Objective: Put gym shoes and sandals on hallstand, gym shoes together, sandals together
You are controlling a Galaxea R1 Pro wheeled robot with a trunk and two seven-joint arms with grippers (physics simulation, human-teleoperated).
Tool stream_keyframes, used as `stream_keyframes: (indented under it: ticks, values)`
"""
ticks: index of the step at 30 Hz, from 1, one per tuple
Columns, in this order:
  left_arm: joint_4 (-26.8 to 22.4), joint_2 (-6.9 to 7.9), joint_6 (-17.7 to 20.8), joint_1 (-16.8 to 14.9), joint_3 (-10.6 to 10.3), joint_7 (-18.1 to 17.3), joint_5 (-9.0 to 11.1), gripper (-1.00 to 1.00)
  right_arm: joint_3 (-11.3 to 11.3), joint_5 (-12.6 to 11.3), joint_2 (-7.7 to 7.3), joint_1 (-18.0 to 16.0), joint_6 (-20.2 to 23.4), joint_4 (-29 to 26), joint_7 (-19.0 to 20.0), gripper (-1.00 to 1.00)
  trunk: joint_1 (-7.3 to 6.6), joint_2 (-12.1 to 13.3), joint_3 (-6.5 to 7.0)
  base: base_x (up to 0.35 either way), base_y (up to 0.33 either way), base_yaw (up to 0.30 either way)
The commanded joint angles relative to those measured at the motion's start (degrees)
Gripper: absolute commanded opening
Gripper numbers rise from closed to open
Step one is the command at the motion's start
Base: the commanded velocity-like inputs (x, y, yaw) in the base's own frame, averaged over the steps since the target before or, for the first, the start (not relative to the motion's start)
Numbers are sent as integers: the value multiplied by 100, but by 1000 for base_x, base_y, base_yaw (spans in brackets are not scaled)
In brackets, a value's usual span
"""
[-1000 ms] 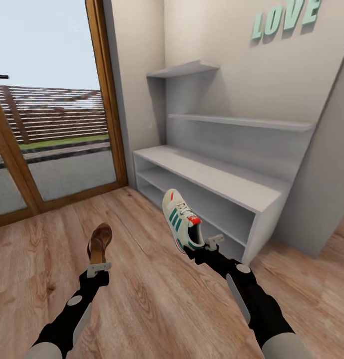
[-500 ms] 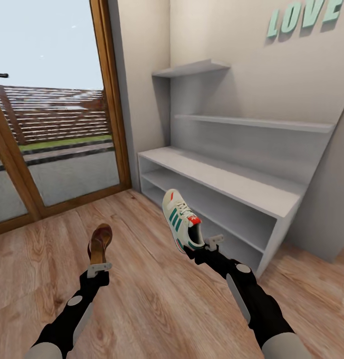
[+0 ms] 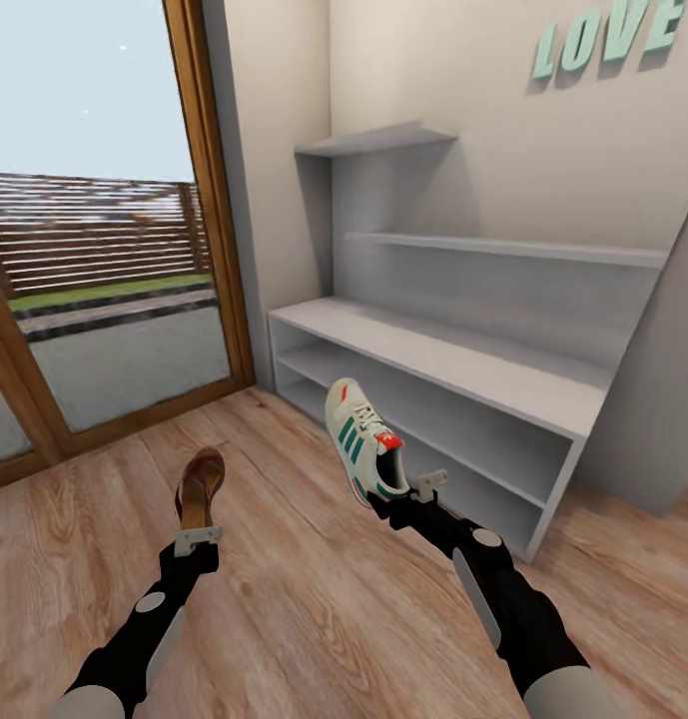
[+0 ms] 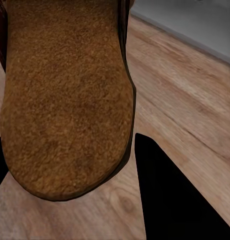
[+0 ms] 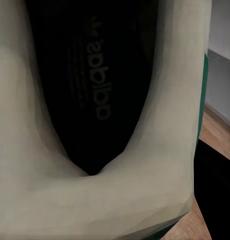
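One gym shoe (image 3: pixel 363 439) is off the floor, held at its heel by the right hand (image 3: pixel 408 496) and tipped toe-up, just in front of the hallstand (image 3: pixel 433 359). In the right wrist view the shoe's dark insole and cream heel collar (image 5: pixel 94 150) sit right against the camera, so the grip is on the heel rim. One sandal (image 3: pixel 200 486) is likewise lifted, gripped at its back end by the left hand (image 3: pixel 198 539); the left wrist view shows its tan, grainy footbed (image 4: pixel 64 100) close up, with the dark fingers (image 4: pixel 170 195) at either side of it.

Both hands are therefore closed on footwear — one shoe each — and both items hang above the corridor floor (image 3: pixel 314 619) and not yet on the rack. The hallstand's long bench top, its two low shelves and the wall shelves above carry nothing that shows here. The second gym shoe and the second sandal are not to be seen in these pictures, so where they lie cannot be told.

By my judgement the task is at its first delivery: two of four items picked up and brought near the rack, none placed. What is left is to set these two down with room beside each for its partner, then fetch the other pair — sneaker beside sneaker, sandal beside sandal.

Beyond the rack, a wood-framed glass door (image 3: pixel 209 200) gives onto a terrace, and green letters (image 3: pixel 603 40) hang on the wall.
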Motion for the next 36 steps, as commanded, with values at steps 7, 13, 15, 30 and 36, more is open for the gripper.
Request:
stream_keyframes:
  ticks: [7,13,15,30,36]
  values:
    - [1,0,-15,-1,3,1,-14,-100,-7,-60,1,-5,51,-3,4,-100,0,-2,23,21,308,-281]
    - [1,0,-15,-1,3,1,-14,-100,-10,-60,-1,-4,51,-2,4,-100,0,-2,47,143,304,-281]
    - [3,0,-15,-1,3,1,-14,-100,-11,-60,1,-1,52,0,4,-100,0,-2,55,204,296,-281]
    - [10,0,-15,-1,4,1,-14,-100,-11,-60,1,-3,52,3,4,-100,0,-2,116,68,74,-281]
    - [10,0,-15,-1,4,1,-14,-100,-11,-60,-2,-5,51,3,4,-100,0,-2,140,42,16,-281]
